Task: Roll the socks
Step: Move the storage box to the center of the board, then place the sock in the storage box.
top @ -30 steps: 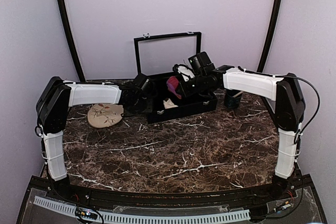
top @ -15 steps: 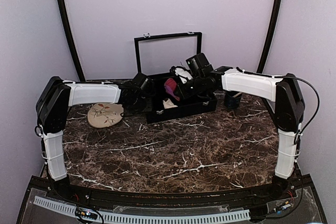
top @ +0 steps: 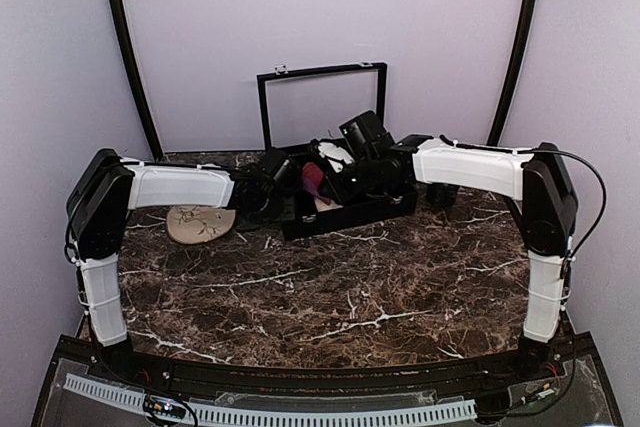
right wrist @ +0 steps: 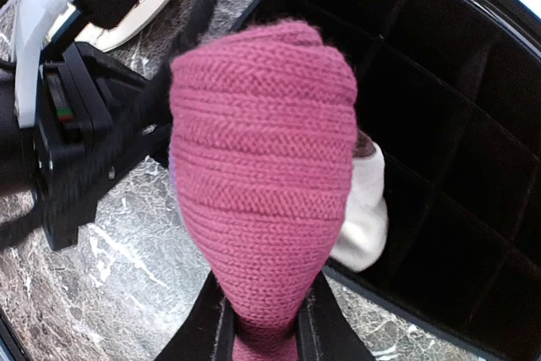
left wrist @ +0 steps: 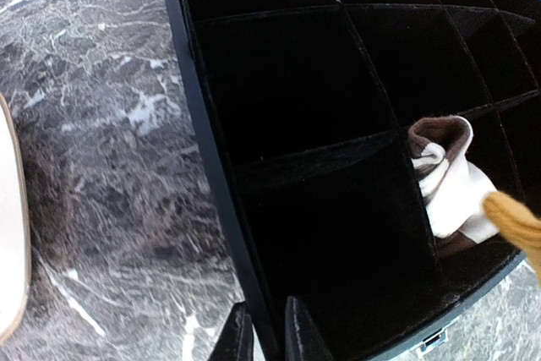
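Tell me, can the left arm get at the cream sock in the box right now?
Probably not as is: the left claw grips the box wall, and the pink sock held by the right claw hangs right by the cream sock.

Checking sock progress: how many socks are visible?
2. Cream sock lies in a black box compartment; magenta sock is clamped in the right gripper above it. More may be hidden.

The 2 arms are showing white shells and black joint blocks: left arm (top: pixel 180 187) at frame left, right arm (top: pixel 470 165) at frame right. A thin black cable (top: pixel 604 187) is looping off the right elbow. Left gripper (left wrist: pixel 266 309) and right gripper (right wrist: pixel 262 320) are showing slim black fingers.
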### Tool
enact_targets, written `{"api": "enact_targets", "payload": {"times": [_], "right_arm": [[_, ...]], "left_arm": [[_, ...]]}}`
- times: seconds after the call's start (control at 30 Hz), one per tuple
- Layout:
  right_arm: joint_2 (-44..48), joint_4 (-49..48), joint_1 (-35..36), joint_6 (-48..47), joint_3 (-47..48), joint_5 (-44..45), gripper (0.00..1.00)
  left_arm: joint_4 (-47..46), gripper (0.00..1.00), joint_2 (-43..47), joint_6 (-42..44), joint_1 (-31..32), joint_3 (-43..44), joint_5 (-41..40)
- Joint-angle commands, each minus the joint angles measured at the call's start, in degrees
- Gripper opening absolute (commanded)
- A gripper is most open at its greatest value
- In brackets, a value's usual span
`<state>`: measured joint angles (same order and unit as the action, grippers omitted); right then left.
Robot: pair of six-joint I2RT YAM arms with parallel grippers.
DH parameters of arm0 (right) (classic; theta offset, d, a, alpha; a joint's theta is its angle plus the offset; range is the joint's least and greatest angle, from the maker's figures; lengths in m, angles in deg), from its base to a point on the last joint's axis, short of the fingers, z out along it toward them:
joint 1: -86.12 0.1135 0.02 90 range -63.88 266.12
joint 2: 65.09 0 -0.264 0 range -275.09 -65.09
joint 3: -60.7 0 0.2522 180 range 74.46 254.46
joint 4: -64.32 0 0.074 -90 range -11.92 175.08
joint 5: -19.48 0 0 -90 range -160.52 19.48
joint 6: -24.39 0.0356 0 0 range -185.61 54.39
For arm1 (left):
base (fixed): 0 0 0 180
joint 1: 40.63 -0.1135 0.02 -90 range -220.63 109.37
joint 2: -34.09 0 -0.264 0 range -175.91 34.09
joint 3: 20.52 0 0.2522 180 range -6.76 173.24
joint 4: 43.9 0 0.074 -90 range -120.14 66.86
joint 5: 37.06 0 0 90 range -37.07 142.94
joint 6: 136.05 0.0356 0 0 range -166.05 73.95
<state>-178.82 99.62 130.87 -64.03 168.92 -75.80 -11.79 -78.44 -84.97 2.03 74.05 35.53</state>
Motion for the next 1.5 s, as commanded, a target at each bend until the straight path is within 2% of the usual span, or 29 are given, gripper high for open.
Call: {"api": "enact_targets", "payload": {"times": [0.0, 0.4, 0.77, 0.93, 1.03, 1.47], "right_arm": [[1.23, -1.32, 1.19, -0.37, -0.79, 0.61, 0.00], [1.76, -1.21, 4.38, -0.52, -3.09, 1.98, 0.00], [1.53, -0.17, 8.54, -1.65, -7.33, 5.50, 0.00], [1.19, 1.19, 9.88, -1.91, -8.51, 6.69, 0.00], [0.82, 2.48, 10.49, -2.10, -8.50, 7.52, 0.00], [-1.15, 8.79, 12.24, -2.32, -6.91, 10.55, 0.00]], "left_arm": [[5.30, 0.00, 1.78, 2.51, 5.48, -4.48, 10.72], [5.38, 0.00, 6.90, -1.54, 9.24, -10.50, 10.18], [6.61, 0.00, 11.16, -5.27, 12.17, -12.61, 8.56], [7.76, 0.19, 14.68, -7.16, 12.37, -13.04, 5.70], [7.56, 0.25, 17.69, -7.64, 12.37, -13.62, 4.45], [4.41, 0.34, 25.72, -6.36, 12.37, -15.31, 1.81]]}}
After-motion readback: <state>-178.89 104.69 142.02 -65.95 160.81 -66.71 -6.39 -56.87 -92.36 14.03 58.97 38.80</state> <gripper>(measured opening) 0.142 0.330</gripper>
